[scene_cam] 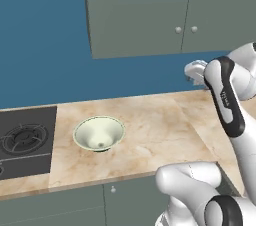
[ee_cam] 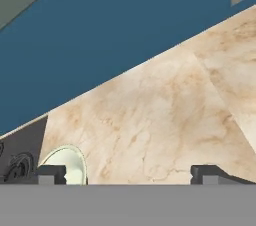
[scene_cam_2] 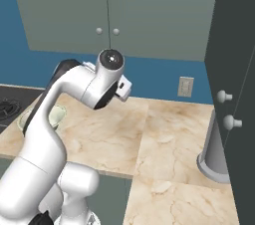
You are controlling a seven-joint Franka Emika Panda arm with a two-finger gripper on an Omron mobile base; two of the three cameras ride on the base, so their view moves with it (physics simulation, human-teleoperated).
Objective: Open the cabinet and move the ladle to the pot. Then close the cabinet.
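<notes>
Hanging above the marble worktop (ee_cam: 165, 115) with its fingertips (ee_cam: 50, 174) spread wide and nothing between them, the hand (ee_cam: 132, 174) has open stone beneath it. A pale green-white bowl (scene_cam: 99, 133) sits to the left, near the worktop's front edge, just beside the dark hob (scene_cam: 25, 140). Above, the cabinet (scene_cam: 145, 10) is shut, knobs (scene_cam: 178, 30) side by side. No readable writing anywhere.
</notes>
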